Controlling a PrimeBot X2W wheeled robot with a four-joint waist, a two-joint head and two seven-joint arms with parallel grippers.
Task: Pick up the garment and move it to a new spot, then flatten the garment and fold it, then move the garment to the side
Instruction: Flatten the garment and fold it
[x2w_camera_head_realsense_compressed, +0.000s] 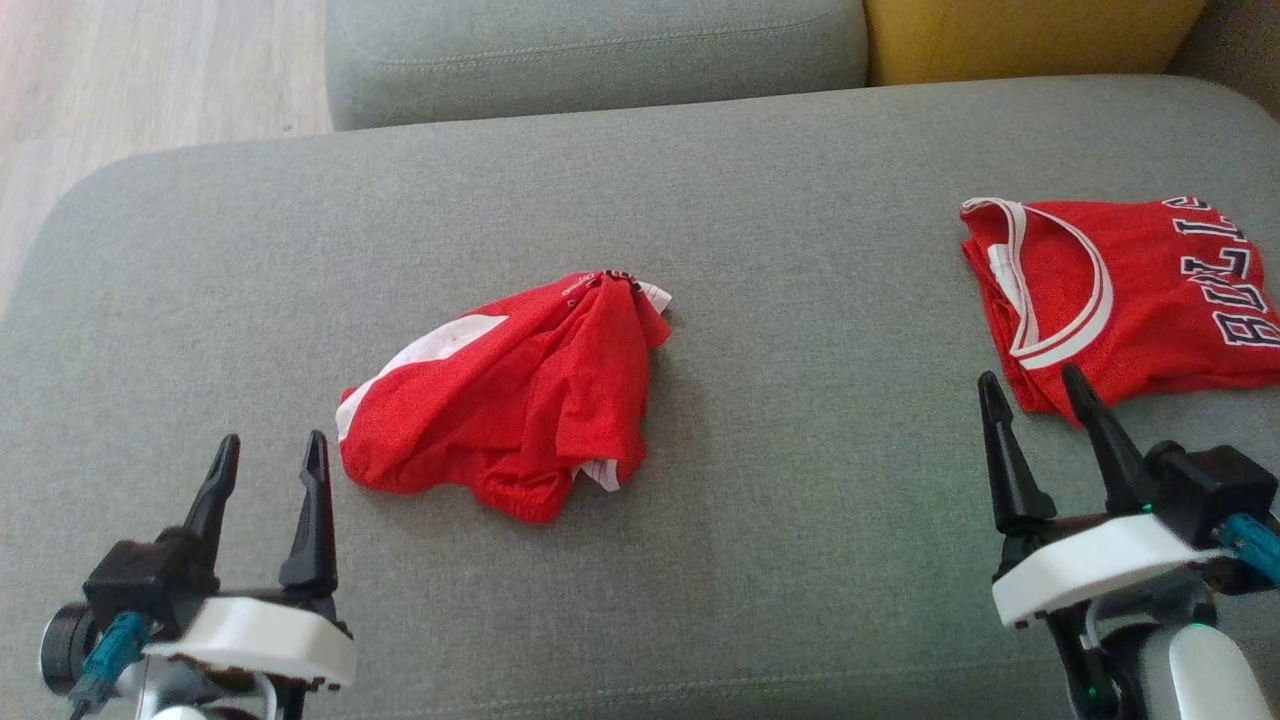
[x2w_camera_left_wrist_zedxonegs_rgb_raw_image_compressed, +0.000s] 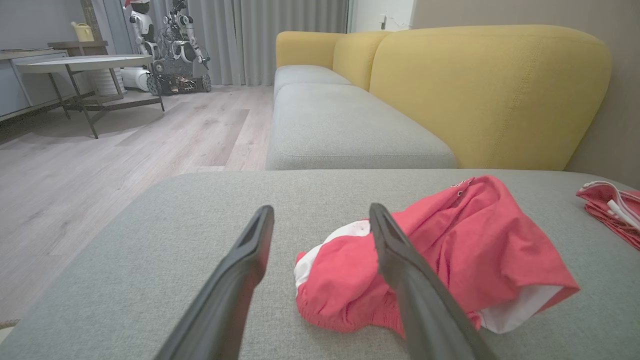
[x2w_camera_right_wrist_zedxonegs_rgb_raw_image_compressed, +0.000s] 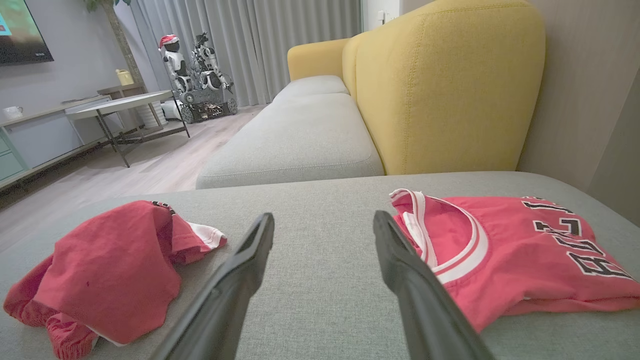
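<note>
The crumpled red garment (x2w_camera_head_realsense_compressed: 510, 390) is seen near the middle of the grey seat cushion (x2w_camera_head_realsense_compressed: 800, 520), well apart from the folded red jersey (x2w_camera_head_realsense_compressed: 1130, 300) laid at the cushion's right edge. The left gripper (x2w_camera_head_realsense_compressed: 274, 440) is held toward the cushion's front left corner, near the garment's left end, with its fingers spread apart and nothing between them. The right gripper (x2w_camera_head_realsense_compressed: 1030, 375) is poised just in front of the jersey, likewise spread and empty. The garment is judged light, thin and limp, so sagging and dragging are to be expected when it is lifted. What appears to be a gathered elastic band along its near edge, though this cannot be told for certain, is thought the firmest place to be gripped. A raised fold is the second choice.
</note>
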